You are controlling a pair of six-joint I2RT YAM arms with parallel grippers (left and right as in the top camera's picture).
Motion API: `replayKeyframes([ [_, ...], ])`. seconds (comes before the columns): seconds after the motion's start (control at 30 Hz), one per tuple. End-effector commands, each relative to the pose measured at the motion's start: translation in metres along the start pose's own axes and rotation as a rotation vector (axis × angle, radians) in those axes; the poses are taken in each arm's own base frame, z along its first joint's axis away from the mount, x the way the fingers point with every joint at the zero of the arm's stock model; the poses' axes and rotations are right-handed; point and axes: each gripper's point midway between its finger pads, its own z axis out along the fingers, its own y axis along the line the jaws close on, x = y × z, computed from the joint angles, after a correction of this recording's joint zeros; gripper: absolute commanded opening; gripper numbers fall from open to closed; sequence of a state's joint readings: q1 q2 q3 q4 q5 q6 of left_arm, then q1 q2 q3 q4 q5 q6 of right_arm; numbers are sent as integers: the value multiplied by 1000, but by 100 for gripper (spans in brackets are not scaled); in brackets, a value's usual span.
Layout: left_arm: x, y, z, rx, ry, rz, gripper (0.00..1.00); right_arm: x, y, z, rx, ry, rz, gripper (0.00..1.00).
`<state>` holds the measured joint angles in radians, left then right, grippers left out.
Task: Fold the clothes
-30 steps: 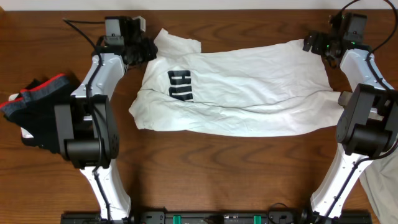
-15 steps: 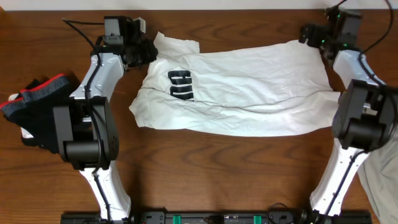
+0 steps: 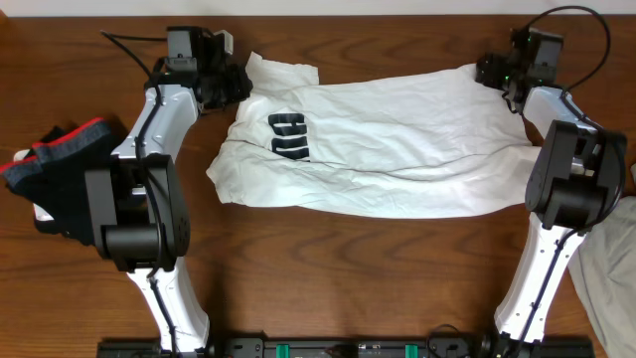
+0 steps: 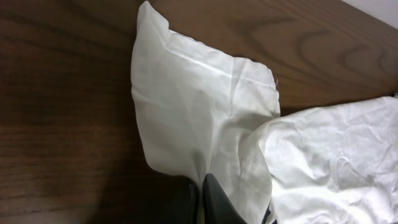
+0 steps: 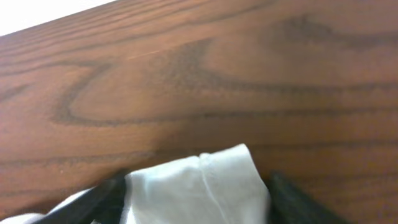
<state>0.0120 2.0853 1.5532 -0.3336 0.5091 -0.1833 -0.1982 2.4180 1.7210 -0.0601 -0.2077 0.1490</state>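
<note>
On brown wood tbl [image 3: 397, 268]: white tee [image 3: 397, 149], wrinkled.

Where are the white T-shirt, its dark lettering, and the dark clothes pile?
white T-shirt [image 3: 397, 149], overhead view, middle of its body
dark lettering [image 3: 288, 137], overhead view, middle of the print
dark clothes pile [image 3: 50, 167], overhead view, its dark fabric

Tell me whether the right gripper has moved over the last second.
Yes. Overhead, the right gripper has shifted left along the table, closer over the white T-shirt corner.
</note>
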Motion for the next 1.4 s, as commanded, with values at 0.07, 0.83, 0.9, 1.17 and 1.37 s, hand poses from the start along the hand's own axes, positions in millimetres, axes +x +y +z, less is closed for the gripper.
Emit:
replayKeyframes([
  [0.07, -4, -1, -6, -4, -12, 7, 6, 14, -2, 5, 3, 44, 23, 19],
  [0.83, -5, -11, -32, 119, 14, -82, 6, -42, -46, -101, 90, 43, 162, 1],
  [0.9, -5, -18, -37, 149, 18, -80, 6, -43, -42, -111, 90, 56, 158, 1],
  [1.17, -4, -38, -78, 159, 19, -92, 6, -38, -30, -152, 99, 130, 154, 1],
  [1.37, 21, -42, -95, 133, 113, -154, 6, -18, -25, -175, 112, 229, 179, 1],
])
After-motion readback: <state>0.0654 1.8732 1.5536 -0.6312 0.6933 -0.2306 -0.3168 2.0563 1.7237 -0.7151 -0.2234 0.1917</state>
